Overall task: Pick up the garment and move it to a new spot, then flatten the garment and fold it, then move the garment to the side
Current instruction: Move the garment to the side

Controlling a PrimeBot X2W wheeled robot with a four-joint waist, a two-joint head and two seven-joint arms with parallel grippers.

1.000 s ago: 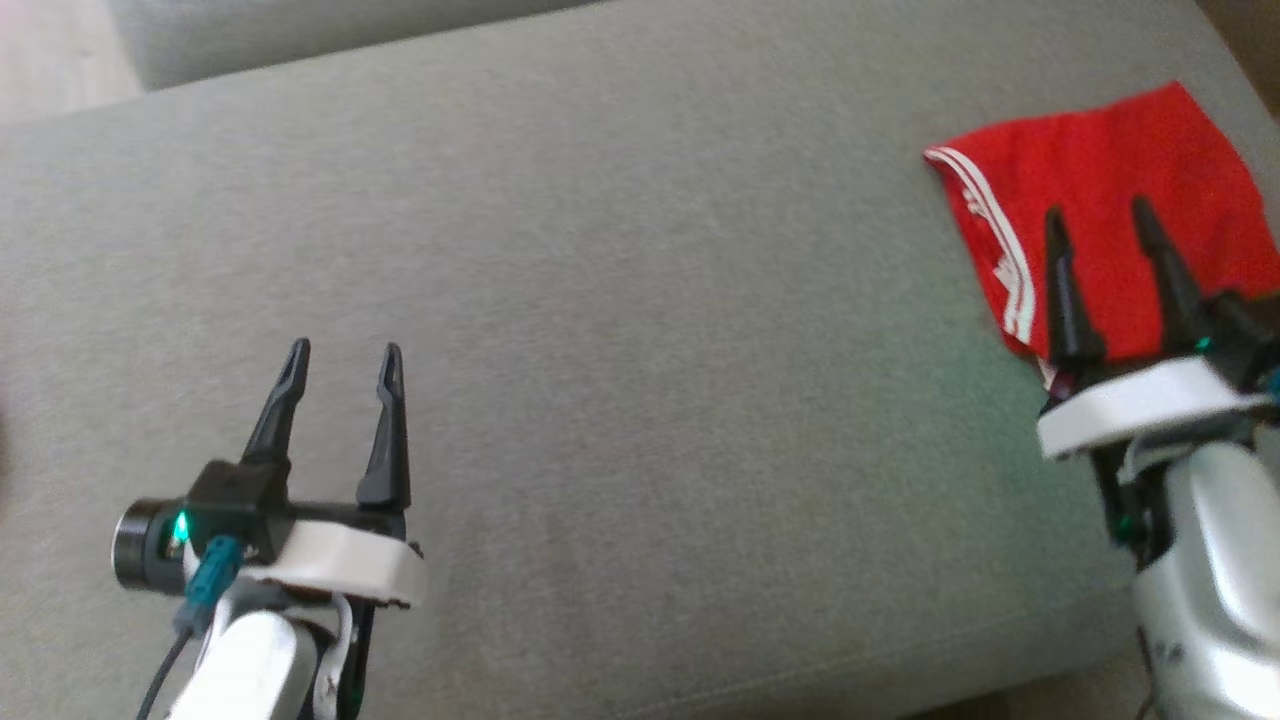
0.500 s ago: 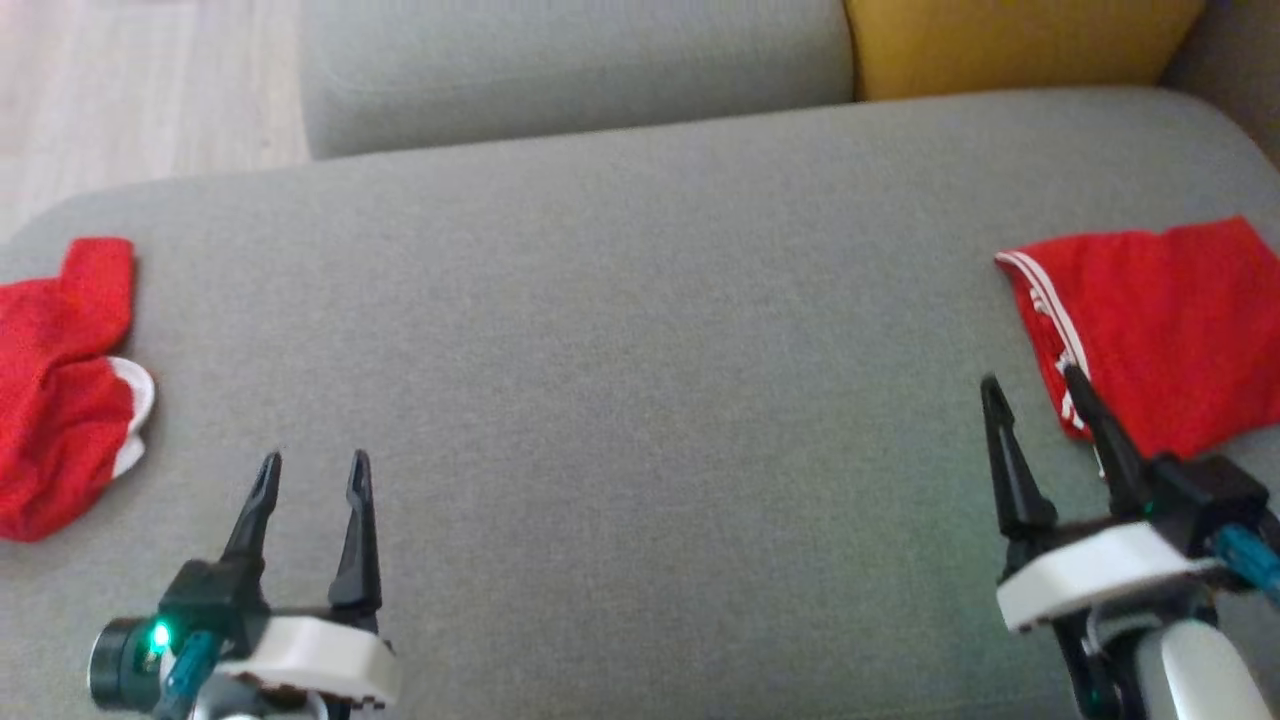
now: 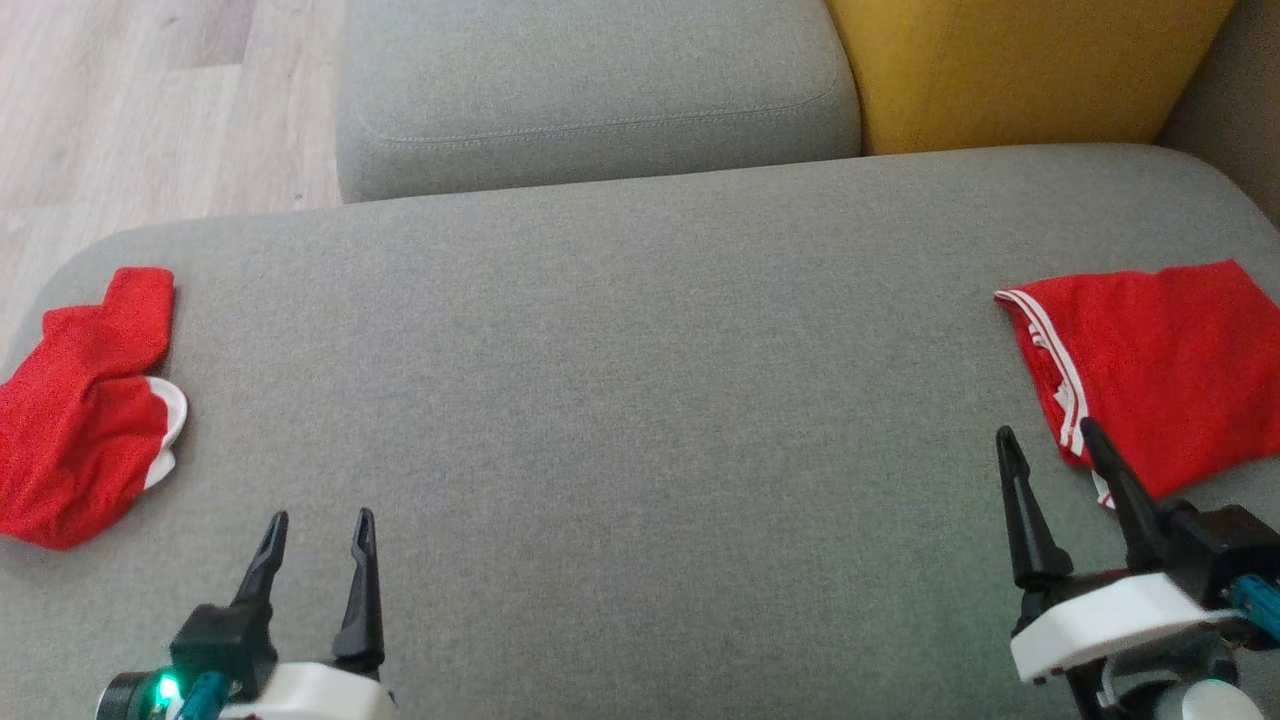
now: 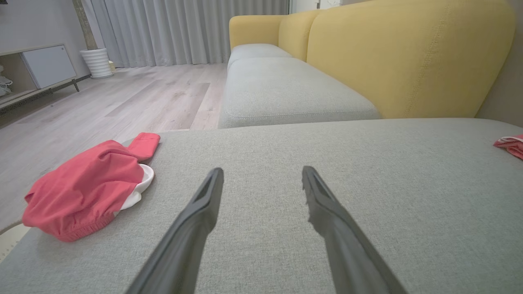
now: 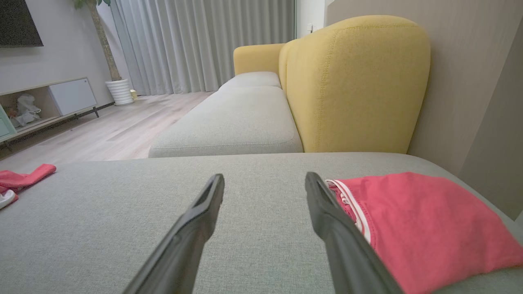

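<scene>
The fingers (image 3: 362, 590) are black and tapered, collars (image 3: 1100, 615) white.

The folded garment (image 3: 1160, 370) is bright red with thin white stripes along one edge. The crumpled garment (image 3: 80, 410) is the same red, with a white lining showing. The sofa seat (image 3: 640, 380) is plain heathered grey and the backrest (image 3: 1020, 70) mustard yellow. The floor (image 3: 150, 100) is pale grey-brown wood grain. The left gripper (image 3: 320, 518) and right gripper (image 3: 1046, 432) have black fingers above white collars, and a green light (image 3: 160, 688) glows on the left one. The curtains (image 4: 184, 32) are light grey and the ribbed planter (image 4: 97, 62) is white.
</scene>
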